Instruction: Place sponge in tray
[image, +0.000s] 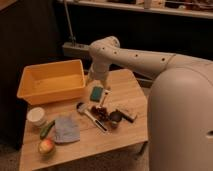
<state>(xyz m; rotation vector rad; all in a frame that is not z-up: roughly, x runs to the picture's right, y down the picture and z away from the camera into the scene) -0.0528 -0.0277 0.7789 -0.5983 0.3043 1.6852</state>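
Looking in from the right, you see the robot's white arm (150, 60) take up the right part of the view, its bulk at 4 o'clock and its forearm reaching toward the centre. Under it stands the wooden table (127, 90). The tray (50, 96), yellow-orange with raised walls, sits on the table's 10 o'clock corner. At 7 o'clock from the table's middle lies a pale blue-grey cloth (66, 128), crumpled and flat on the wood.

Your gripper (96, 82) hangs near the table's middle, at about 4 o'clock from the tray and just beside its right front corner. Its fingers are open above the sponge (95, 93), the teal block lying below them. The sponge is outside the tray, close to that corner, resting on the wood.

A white cup (36, 116) stands at 6 o'clock from the tray, just in front of its left end. At 6 o'clock from the gripper a long-handled brush (92, 117) lies slantwise, with a small dark cup (116, 118) at 3 o'clock beside it. A green vegetable (46, 129) lies just left of the cloth, and an apple (46, 146) sits at 6 o'clock from it.
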